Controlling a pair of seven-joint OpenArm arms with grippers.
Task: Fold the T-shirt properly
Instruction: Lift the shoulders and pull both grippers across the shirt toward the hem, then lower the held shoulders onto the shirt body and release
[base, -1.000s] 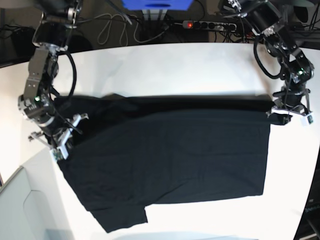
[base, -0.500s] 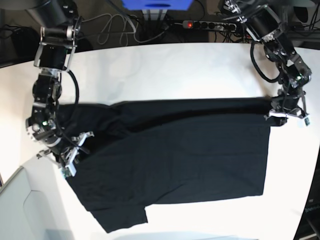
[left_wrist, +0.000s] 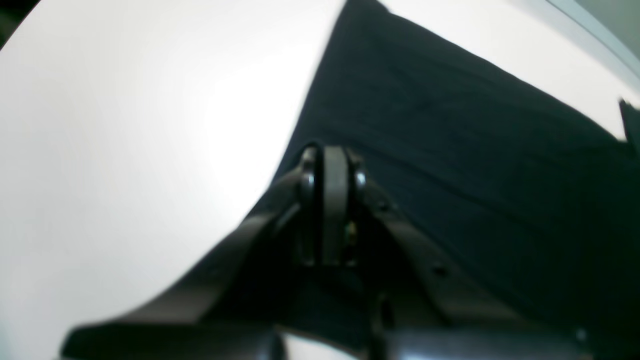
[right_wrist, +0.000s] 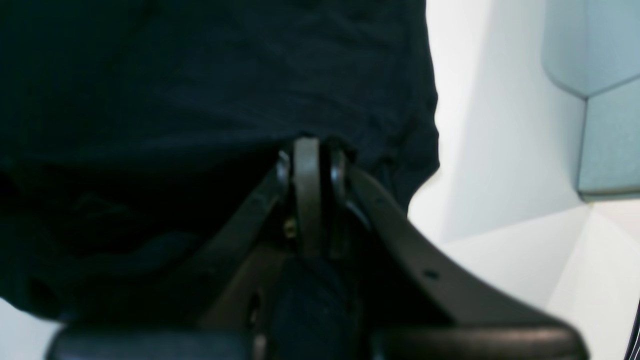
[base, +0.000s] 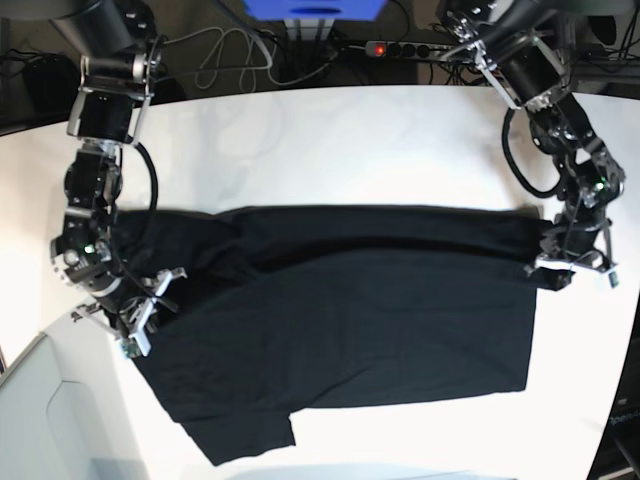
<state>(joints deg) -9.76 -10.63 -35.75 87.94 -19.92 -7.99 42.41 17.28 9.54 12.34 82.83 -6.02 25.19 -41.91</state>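
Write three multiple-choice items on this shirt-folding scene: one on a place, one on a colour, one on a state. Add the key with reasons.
1. Where does the T-shirt lie?
A. on the white table
B. in a basket
C. on the floor

2. What colour is the visible side of the shirt?
A. red
B. white
C. black

3. How do the jaws of the left pincer stand?
A. wide open above bare table
B. shut on the shirt's edge
C. shut on a cable

Key:
1 A, the base view shows the cloth spread on the white table.
2 C, all three views show plain black cloth.
3 B, the left wrist view shows the jaws together with cloth pulled taut from them; the right pincer grips the shirt likewise.
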